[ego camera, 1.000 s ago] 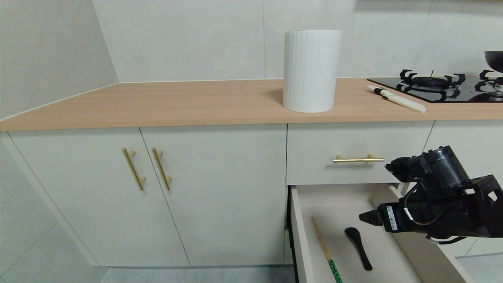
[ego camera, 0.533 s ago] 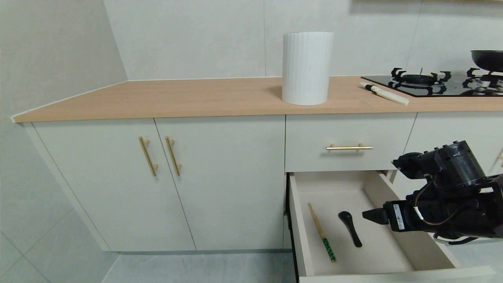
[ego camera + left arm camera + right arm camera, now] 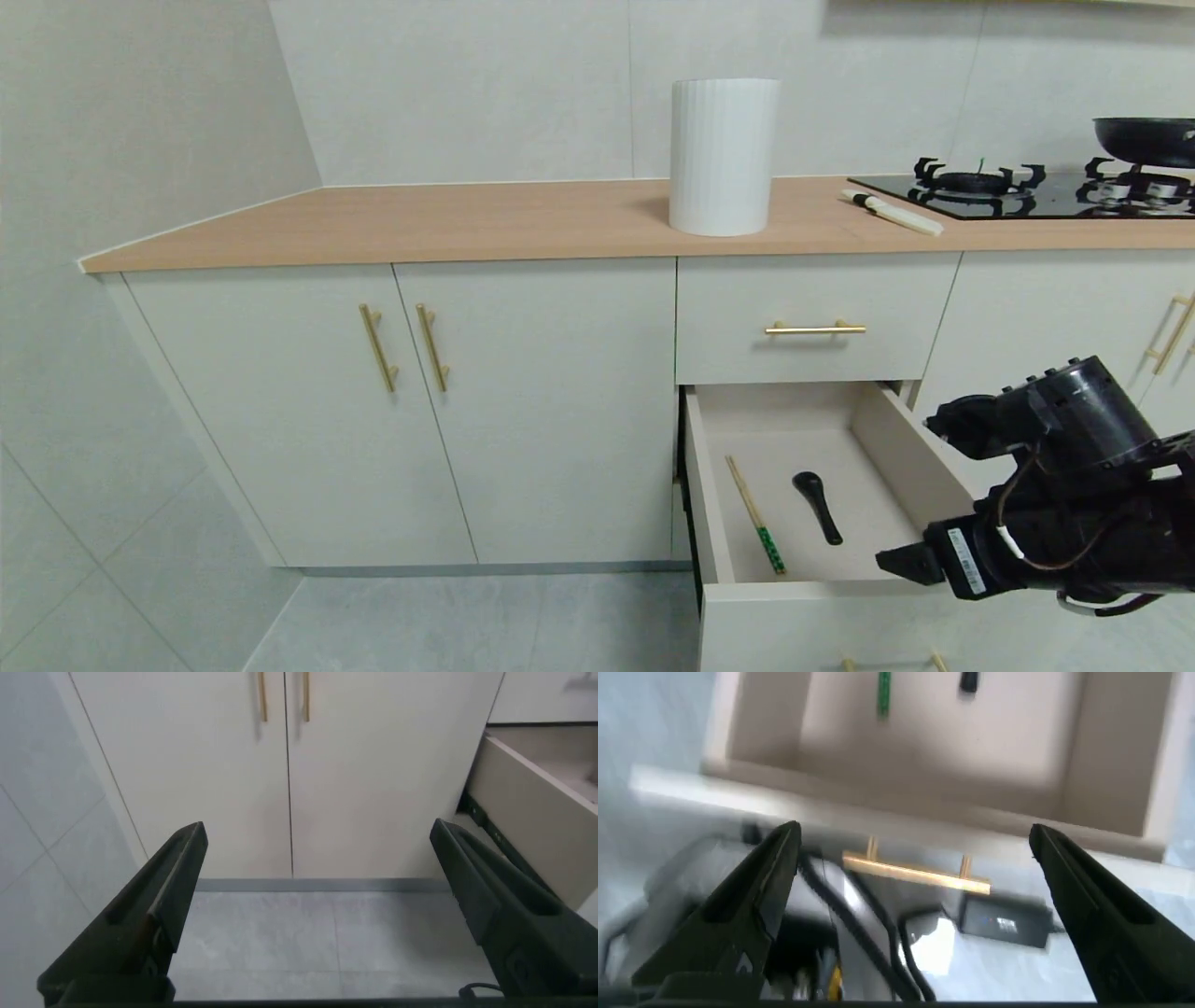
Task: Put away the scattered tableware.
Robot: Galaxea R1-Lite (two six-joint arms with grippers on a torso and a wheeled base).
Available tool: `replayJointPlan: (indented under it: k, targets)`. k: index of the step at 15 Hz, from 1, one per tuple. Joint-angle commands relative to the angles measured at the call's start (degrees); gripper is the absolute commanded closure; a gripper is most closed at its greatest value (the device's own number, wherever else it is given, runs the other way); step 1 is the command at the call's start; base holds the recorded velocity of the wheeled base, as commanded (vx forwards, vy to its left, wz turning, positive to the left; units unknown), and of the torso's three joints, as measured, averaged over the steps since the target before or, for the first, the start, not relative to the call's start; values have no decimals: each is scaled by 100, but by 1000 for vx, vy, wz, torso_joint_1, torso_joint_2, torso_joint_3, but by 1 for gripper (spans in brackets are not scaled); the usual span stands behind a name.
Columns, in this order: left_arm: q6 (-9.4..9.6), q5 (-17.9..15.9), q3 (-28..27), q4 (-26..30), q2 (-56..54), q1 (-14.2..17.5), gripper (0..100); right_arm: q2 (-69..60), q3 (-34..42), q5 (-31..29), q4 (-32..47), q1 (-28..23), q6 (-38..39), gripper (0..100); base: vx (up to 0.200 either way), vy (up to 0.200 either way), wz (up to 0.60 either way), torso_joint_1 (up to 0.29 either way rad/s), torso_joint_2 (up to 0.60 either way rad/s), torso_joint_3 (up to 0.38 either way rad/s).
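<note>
Inside the open lower drawer [image 3: 910, 457], a pair of chopsticks [image 3: 754, 513] lies close along the left wall, with the green-patterned ends toward the drawer front. A black spoon [image 3: 817, 504] lies just beside them to the right, not touching them, with its bowl toward the back. Both rest flat on the drawer's pale bottom.

The right gripper [image 3: 913, 835] hangs over the front right corner of the drawer, above the front panel. Its fingers [image 3: 757, 905] are spread wide and hold nothing. In the right wrist view the panel's gold handle [image 3: 915, 870] sits between the two fingers and below them, apart from both.

The left gripper [image 3: 318, 829] is low, facing the double cabinet doors [image 3: 374, 775] and the grey tiled floor [image 3: 308, 943]. Its fingers are also spread wide and empty.

On the wooden desk [image 3: 467, 224] above, a tall white ribbed canister [image 3: 724, 157] stands upright over the closed upper drawer [image 3: 747, 317]. To its right a pale knife [image 3: 892, 213] lies flat on the desk, just beside the near left corner of the black stove [image 3: 1027, 198]. A dark pan [image 3: 1144, 140] sits on the right-hand burner.
</note>
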Motion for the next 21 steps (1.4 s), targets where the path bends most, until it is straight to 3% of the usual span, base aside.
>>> replayJointPlan:
  k: [1, 4, 7, 13, 21]
  targets:
    - [-1, 1, 0, -1, 2, 2, 0, -85, 68, 82, 144, 99, -125, 0, 0, 0, 0, 0, 0, 0]
    - [-1, 1, 0, -1, 2, 2, 0, -24, 130, 548, 830, 283, -609, 0, 0, 0, 0, 0, 0, 0]
    - [-1, 1, 0, -1, 2, 2, 0, 398, 138, 952, 997, 371, -785, 0, 0, 0, 0, 0, 0, 0]
    - [-1, 1, 0, -1, 2, 2, 0, 1154, 15, 934, 935, 362, -714, 0, 0, 0, 0, 0, 0, 0]
    - [-1, 1, 0, -1, 2, 2, 0, 1751, -714, 653, 962, 187, 595, 0, 0, 0, 0, 0, 0, 0]
